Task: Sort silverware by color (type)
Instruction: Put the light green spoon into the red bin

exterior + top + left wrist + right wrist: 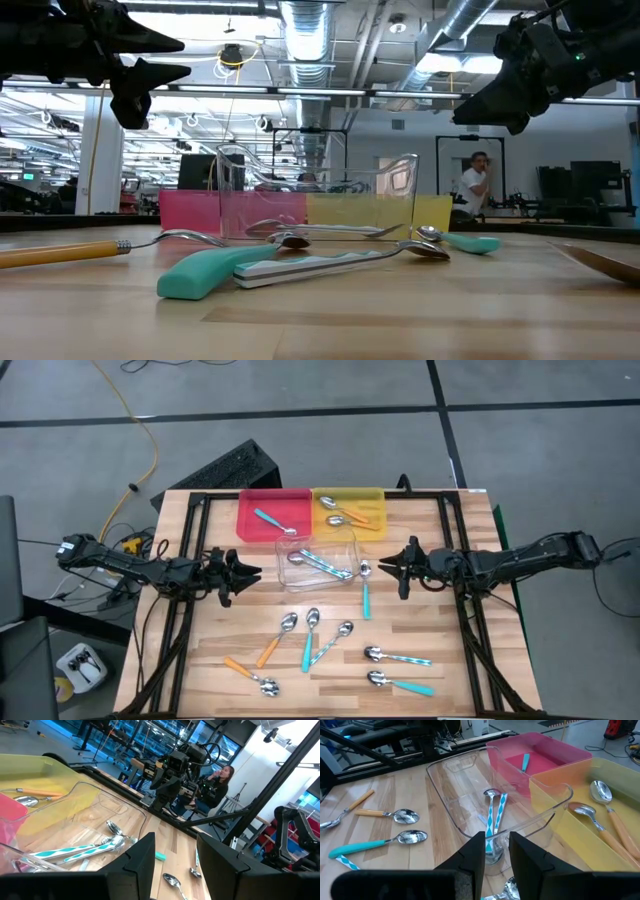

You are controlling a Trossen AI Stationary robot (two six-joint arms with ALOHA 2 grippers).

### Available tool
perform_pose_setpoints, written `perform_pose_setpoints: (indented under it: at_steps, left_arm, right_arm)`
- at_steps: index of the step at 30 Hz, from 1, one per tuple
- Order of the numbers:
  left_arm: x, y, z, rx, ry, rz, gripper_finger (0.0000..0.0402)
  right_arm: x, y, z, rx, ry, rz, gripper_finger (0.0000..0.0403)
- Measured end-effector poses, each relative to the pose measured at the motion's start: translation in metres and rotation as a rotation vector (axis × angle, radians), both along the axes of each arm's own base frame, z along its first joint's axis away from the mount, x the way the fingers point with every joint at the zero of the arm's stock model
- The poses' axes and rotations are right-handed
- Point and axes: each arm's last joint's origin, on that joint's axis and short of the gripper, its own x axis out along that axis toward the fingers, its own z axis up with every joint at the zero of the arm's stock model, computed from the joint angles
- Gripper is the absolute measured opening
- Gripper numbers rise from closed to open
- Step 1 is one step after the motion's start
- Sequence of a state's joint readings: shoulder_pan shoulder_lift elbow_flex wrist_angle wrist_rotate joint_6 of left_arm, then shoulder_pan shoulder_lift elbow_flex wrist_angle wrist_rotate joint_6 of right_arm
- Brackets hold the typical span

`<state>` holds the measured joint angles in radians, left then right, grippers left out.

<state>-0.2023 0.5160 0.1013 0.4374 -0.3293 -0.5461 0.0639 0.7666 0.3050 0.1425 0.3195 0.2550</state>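
Loose spoons lie scattered across the near half of the wooden table: an orange-handled spoon at the near left, a second orange-handled spoon, a teal spoon and a striped pale-blue spoon side by side near the middle, and a striped spoon with a teal-handled spoon just below it toward the near right. Farther in, one more teal spoon lies just right of the clear tray, which holds two striped pale-blue spoons. Behind it and touching side by side stand the red tray, holding a single teal spoon, and the yellow tray, holding two orange-handled spoons. Both dark arms reach in level above the table from either side at the depth of the clear tray. At left, the left gripper hovers just beside the tray's left wall, fingers parted and holding nothing. At right, the right gripper hangs just right of the tray above the loose teal spoon, fingers slightly apart and empty. Nothing stands between either gripper and the trays. Beyond the table a seated person shows in the room. No writing can be read on the spoons or trays.
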Motion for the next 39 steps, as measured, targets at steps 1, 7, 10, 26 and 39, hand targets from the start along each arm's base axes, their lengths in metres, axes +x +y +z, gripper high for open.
perform_pose_setpoints:
  at_steps: [1,7,10,26,39]
  left_arm:
    - [0.000,0.000,0.000,0.000,0.000,0.000,0.0130]
    - [0.000,0.000,0.000,-0.001,0.000,0.008,0.0130]
    - [0.000,0.001,0.000,-0.001,0.000,0.025,0.0130]
    - [0.000,0.001,0.001,-0.017,-0.011,0.043,0.0130]
    - [0.000,0.001,0.001,-0.018,-0.009,0.043,0.0137]
  right_arm:
    - [0.000,0.000,0.000,0.000,0.000,0.000,0.0113]
    - [0.000,0.000,0.000,0.000,0.000,0.000,0.0113]
    - [0.000,0.000,0.000,0.000,0.000,0.000,0.0113]
    - [0.008,0.001,-0.002,0.003,-0.014,0.001,0.0113]
    - [0.010,0.001,0.001,0.011,-0.058,0.006,0.0113]
